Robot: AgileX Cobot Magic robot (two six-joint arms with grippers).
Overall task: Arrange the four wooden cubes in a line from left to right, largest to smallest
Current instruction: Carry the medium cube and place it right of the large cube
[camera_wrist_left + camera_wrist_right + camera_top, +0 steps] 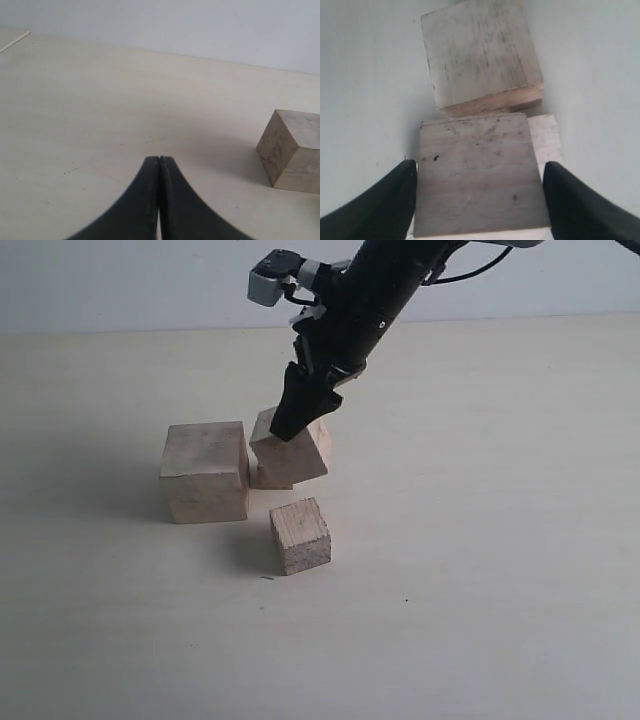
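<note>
The line is not yet formed. The right gripper is clamping the mid-sized cube between its jaws and is holding it tilted, one corner down. The largest cube is sitting on the table just beside the gripper, on the left arm's side, close to the held block; contact cannot be confirmed. A third cube is lying directly beneath the held one and is mostly hidden, so its size cannot be judged. The small cube is standing apart, below the gripper and nearer the exterior camera.

By judgement, only the largest block is occupying a plausible starting place, and three placements are outstanding.

The right arm is reaching down steeply from above. The left gripper is resting with its fingers pressed together, holding nothing.
</note>
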